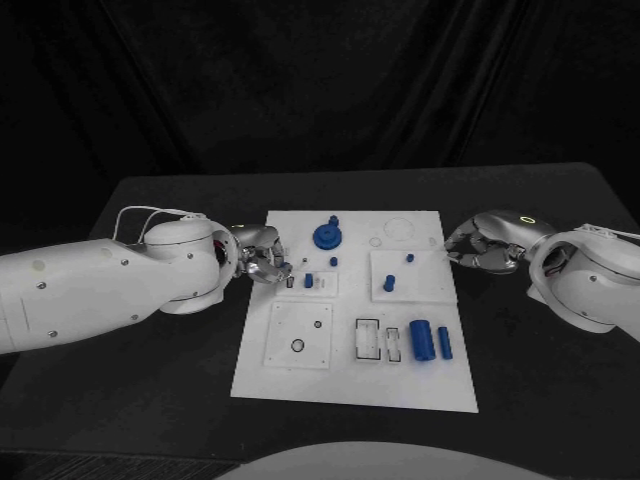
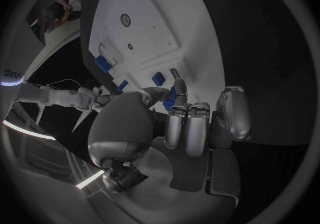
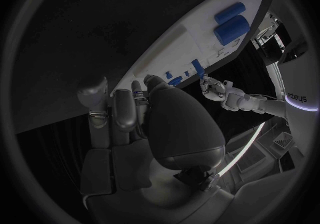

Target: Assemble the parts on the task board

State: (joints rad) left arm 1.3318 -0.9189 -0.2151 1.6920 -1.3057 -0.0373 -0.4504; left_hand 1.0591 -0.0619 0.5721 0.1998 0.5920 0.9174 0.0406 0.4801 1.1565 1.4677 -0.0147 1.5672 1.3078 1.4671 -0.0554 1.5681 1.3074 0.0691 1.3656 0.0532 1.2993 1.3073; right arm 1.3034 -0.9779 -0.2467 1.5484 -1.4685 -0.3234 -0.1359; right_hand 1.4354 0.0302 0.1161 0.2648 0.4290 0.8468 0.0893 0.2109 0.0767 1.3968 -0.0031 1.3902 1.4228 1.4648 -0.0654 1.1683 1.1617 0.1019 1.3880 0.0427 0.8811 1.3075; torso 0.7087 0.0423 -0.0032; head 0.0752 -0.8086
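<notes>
White task board (image 1: pixel 407 385) lay mid-table in the head view, two blue cylinders (image 1: pixel 431 340) on its near right. The left hand (image 1: pixel 263 255) touched its left edge, the right hand (image 1: pixel 479 245) its right. The left wrist view showed fingers (image 2: pixel 178 89) pinching a blue part (image 2: pixel 171 98). The right wrist view showed curled fingers (image 3: pixel 123 109); their grasp was unclear.

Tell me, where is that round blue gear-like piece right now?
In the head view the blue gear stands at the far end of the task board, between the two hands, nearer the left hand.
</notes>
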